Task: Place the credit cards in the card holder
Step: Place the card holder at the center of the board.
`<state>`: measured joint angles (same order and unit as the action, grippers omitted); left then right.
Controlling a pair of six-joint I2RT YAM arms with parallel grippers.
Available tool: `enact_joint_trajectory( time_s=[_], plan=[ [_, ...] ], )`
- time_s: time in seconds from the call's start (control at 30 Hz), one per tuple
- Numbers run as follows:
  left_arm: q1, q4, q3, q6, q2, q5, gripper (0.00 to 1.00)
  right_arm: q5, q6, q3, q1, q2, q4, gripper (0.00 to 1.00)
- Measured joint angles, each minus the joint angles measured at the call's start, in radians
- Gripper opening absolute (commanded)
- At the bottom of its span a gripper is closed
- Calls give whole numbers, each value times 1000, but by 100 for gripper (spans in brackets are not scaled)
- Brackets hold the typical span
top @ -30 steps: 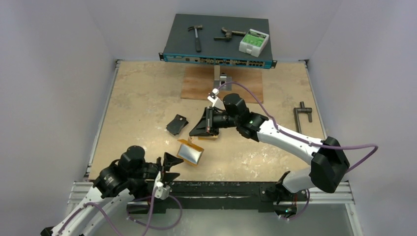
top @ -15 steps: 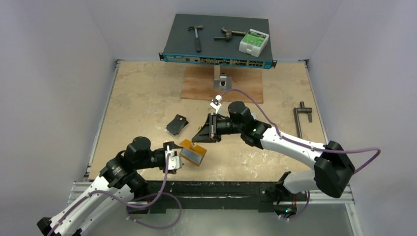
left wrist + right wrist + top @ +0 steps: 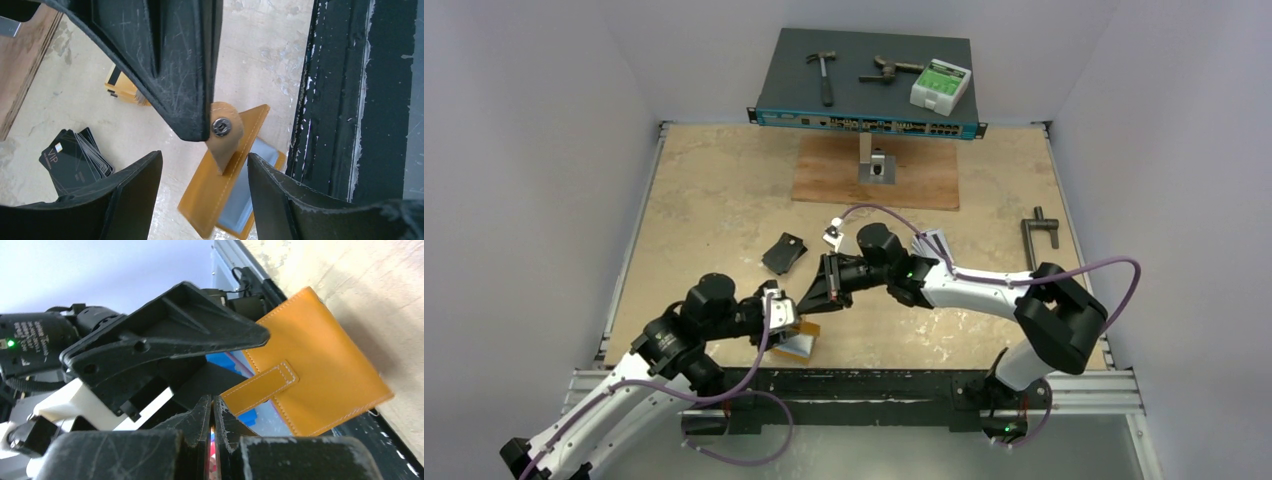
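The orange card holder [image 3: 796, 343] hangs in the air near the table's front edge, tilted, with its greyish sleeve showing in the left wrist view [image 3: 220, 200]. My right gripper [image 3: 212, 412] is shut on its snap tab [image 3: 223, 131] and shows above it in the top view [image 3: 812, 298]. The holder's orange outer face fills the right wrist view [image 3: 320, 370]. My left gripper [image 3: 205, 190] is open, with one jaw on each side of the holder and not touching it [image 3: 779, 312]. A yellow-orange card stack [image 3: 122, 87] lies behind. No card is in either gripper.
A black case with fanned black cards [image 3: 784, 252] lies behind the grippers [image 3: 75, 160]. A network switch [image 3: 864, 110] with tools stands at the back, a wooden board [image 3: 924, 180] before it, and a metal clamp [image 3: 1039, 235] to the right. The black front rail [image 3: 350, 100] is close by.
My right gripper has come down to the near left, still closed on the holder's tab. The holder has shifted toward the front edge. My left gripper has swung in around the holder.
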<state>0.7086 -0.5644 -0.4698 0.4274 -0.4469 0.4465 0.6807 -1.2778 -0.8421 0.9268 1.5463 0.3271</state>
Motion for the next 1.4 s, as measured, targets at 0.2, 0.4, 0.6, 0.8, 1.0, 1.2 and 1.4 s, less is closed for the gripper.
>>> enact_joint_trajectory(
  time_s=[0.2, 0.4, 0.6, 0.8, 1.0, 1.2, 1.4],
  plan=[
    [-20, -6, -3, 5, -1, 0, 69, 20, -33, 127, -23, -48, 96, 0],
    [-21, -6, -53, 32, -63, 44, 76, 2, -5, 298, -147, -150, 31, 0],
    [-19, -10, -81, 109, -142, 150, 75, -21, 23, 377, -251, -196, 0, 0],
    [18, -62, -102, 273, -223, 234, 69, -35, 76, 426, -318, -205, -40, 0],
    [90, -112, -109, 455, -327, 272, 67, -49, 171, 446, -418, -251, -164, 0],
    [120, -101, -124, 534, -433, 283, 64, -161, 379, 305, -430, -216, -404, 0],
    [122, -17, -130, 534, -509, 283, 61, -295, 521, 253, -416, -182, -555, 0]
  ],
)
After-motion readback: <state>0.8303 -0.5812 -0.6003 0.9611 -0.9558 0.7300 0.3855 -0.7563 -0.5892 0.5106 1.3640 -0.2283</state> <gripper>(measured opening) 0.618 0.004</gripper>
